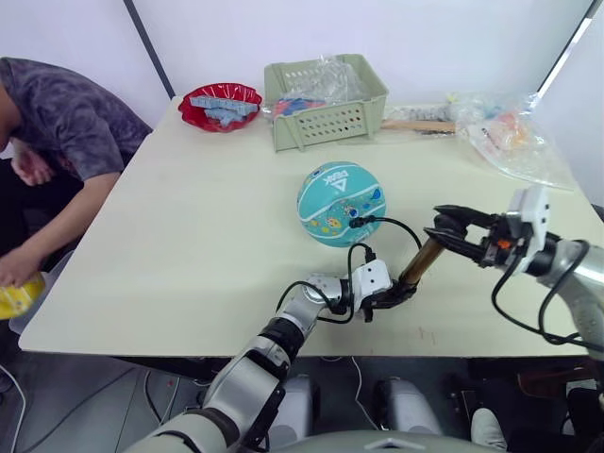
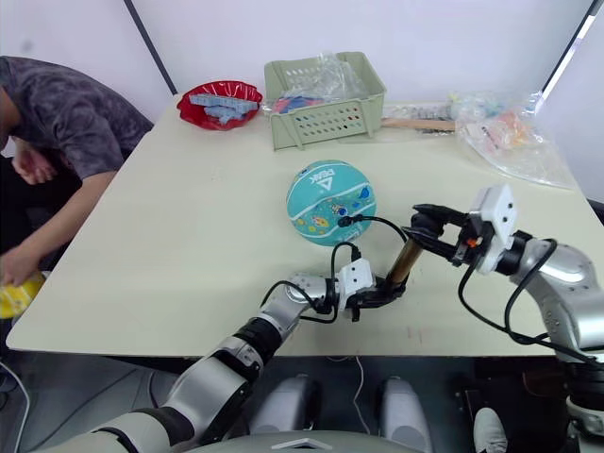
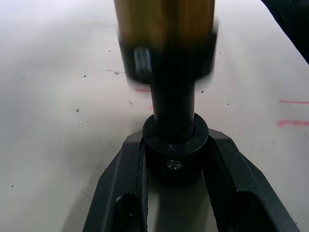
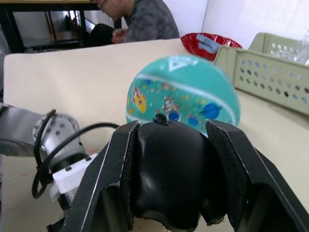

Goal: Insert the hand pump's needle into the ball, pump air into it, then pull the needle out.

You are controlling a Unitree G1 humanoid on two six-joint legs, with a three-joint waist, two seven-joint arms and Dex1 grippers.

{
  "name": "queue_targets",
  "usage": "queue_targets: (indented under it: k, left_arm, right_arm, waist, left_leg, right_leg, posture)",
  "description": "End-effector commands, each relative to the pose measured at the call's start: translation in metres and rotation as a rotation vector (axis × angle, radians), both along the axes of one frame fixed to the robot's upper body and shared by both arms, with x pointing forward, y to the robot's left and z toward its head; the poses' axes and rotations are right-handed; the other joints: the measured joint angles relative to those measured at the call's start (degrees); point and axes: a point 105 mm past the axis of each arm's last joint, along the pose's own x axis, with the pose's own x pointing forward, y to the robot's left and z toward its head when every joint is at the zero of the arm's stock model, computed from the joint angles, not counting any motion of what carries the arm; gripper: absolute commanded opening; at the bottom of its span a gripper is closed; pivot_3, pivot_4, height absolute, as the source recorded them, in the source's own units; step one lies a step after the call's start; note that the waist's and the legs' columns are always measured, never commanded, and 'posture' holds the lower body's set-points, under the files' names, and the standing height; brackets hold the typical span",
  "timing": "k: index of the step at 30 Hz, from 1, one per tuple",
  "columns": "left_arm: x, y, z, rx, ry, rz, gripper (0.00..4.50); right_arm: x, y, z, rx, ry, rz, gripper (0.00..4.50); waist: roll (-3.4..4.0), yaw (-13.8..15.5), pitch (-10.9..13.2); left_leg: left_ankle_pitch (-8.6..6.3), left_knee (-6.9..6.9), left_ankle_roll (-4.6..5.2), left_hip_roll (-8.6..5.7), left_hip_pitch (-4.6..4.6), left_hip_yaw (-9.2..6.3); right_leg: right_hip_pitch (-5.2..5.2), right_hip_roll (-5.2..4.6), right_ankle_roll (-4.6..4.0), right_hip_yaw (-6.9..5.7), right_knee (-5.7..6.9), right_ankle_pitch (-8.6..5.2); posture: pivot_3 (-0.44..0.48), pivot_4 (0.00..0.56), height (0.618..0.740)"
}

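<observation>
The room is evenly bright, with only a soft shadow under the ball [image 1: 341, 204] on the pale table [image 1: 189, 245]. Close to the left gripper [image 3: 176, 166], the pump [image 3: 166, 43] looks smeared and out of focus.

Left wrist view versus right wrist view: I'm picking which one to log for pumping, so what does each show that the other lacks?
Left wrist view alone: the left gripper with its jaws shut on the black lower end of the hand pump, under its brass barrel.

Right wrist view alone: the right gripper with jaws shut on the pump's black handle, the ball beyond, the red bowl, the basket and a person.

Both share the pale table and the pump itself.
</observation>
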Motion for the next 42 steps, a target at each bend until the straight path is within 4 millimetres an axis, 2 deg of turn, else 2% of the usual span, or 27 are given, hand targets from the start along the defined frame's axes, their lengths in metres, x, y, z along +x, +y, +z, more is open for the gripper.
queue_targets:
  k: [1,3,8,11,15,19,21,28,31,34,37,42]
  left_arm:
    - [-0.012,0.017,-0.029,0.113,0.071,-0.004,1.16]
    - [-0.012,0.018,-0.03,0.114,0.073,-0.003,1.16]
    - [-0.013,0.019,-0.032,0.117,0.075,-0.002,1.16]
    - [-0.013,0.02,-0.032,0.119,0.075,-0.002,1.16]
    - [-0.012,0.021,-0.032,0.124,0.074,-0.004,1.16]
    - [-0.013,0.02,-0.032,0.127,0.073,-0.014,1.16]
    - [-0.013,0.02,-0.032,0.126,0.074,-0.016,1.16]
    - [-0.013,0.018,-0.032,0.124,0.074,-0.016,1.16]
    - [-0.013,0.018,-0.032,0.124,0.073,-0.015,1.16]
    - [-0.014,0.017,-0.032,0.123,0.074,-0.016,1.16]
    - [-0.015,0.016,-0.033,0.123,0.075,-0.02,1.16]
    - [-0.014,0.015,-0.032,0.119,0.074,-0.016,1.16]
  right_arm:
    - [-0.006,-0.001,-0.061,-0.107,0.16,-0.043,1.73]
    - [-0.008,0.001,-0.06,-0.105,0.149,-0.039,1.73]
    - [-0.006,-0.004,-0.021,-0.065,0.061,-0.005,1.73]
    - [-0.002,-0.012,0.02,-0.001,-0.005,-0.012,1.73]
    - [-0.003,-0.023,0.056,0.015,-0.058,-0.007,1.73]
    - [-0.006,-0.038,0.121,0.082,-0.176,-0.023,1.73]
    - [-0.008,-0.043,0.138,0.082,-0.194,-0.022,1.73]
    - [-0.019,-0.051,0.183,0.081,-0.252,-0.015,1.73]
    - [-0.02,-0.049,0.181,0.061,-0.242,-0.017,1.73]
    - [-0.014,-0.04,0.15,-0.01,-0.18,-0.019,1.73]
    - [-0.007,-0.035,0.106,-0.093,-0.113,-0.024,1.73]
    - [-0.002,-0.021,0.063,-0.055,-0.05,-0.033,1.73]
  waist:
    - [0.07,-0.1,0.0]
    - [0.01,-0.2,0.0]
    - [0.1,-0.2,0.0]
    - [0.26,-0.1,0.2]
    - [0.62,0.1,0.5]
    - [0.9,0.2,0.7]
    - [0.89,0.3,0.7]
    - [0.9,0.2,0.8]
    - [0.93,0.3,0.9]
    - [0.93,0.3,0.9]
    - [0.7,0.3,0.7]
    - [0.33,0.2,0.4]
  left_leg:
    - [0.0,-0.01,0.0,0.0,0.05,0.0]
    - [-0.02,-0.09,-0.03,0.03,0.33,0.04]
    - [-0.09,-0.1,-0.15,0.16,0.46,-0.01]
    - [-0.12,-0.09,-0.19,0.14,0.37,-0.01]
    - [-0.12,-0.09,-0.2,0.1,0.17,-0.01]
    - [-0.12,-0.02,-0.2,0.04,-0.32,0.02]
    - [-0.11,0.03,-0.19,0.01,-0.58,0.04]
    - [-0.11,0.01,-0.19,0.02,-0.59,0.07]
    - [-0.11,0.03,-0.19,0.01,-0.6,0.11]
    - [-0.11,0.01,-0.19,0.01,-0.61,0.11]
    - [-0.12,0.0,-0.19,0.01,-0.59,0.08]
    - [-0.11,0.07,-0.19,0.05,-0.33,0.08]
  right_leg:
    - [0.04,0.0,-0.01,0.0,0.0,0.0]
    - [0.27,0.01,-0.07,0.04,0.0,-0.08]
    - [0.42,0.09,-0.12,0.0,0.0,-0.35]
    - [0.41,0.06,-0.33,0.0,-0.01,-0.2]
    - [0.23,0.03,-0.33,0.01,-0.03,-0.18]
    - [-0.25,-0.01,-0.2,0.02,-0.01,-0.07]
    - [-0.48,-0.02,-0.26,0.04,0.03,-0.01]
    - [-0.49,-0.04,-0.26,0.02,0.0,-0.02]
    - [-0.49,-0.06,-0.25,0.05,0.0,-0.02]
    - [-0.5,-0.06,-0.25,0.04,0.0,-0.03]
    - [-0.47,-0.06,-0.24,-0.01,-0.01,-0.03]
    - [-0.23,-0.01,-0.2,0.0,0.0,-0.04]
  posture:
    - [0.0,0.15,0.74]
    - [0.0,0.15,0.74]
    - [0.0,0.15,0.74]
    - [0.0,0.15,0.74]
    - [0.0,0.15,0.74]
    - [0.0,0.15,0.74]
    - [0.0,0.15,0.74]
    - [0.0,0.15,0.74]
    - [0.0,0.15,0.74]
    - [0.0,0.15,0.74]
    - [0.0,0.15,0.74]
    - [0.0,0.15,0.74]
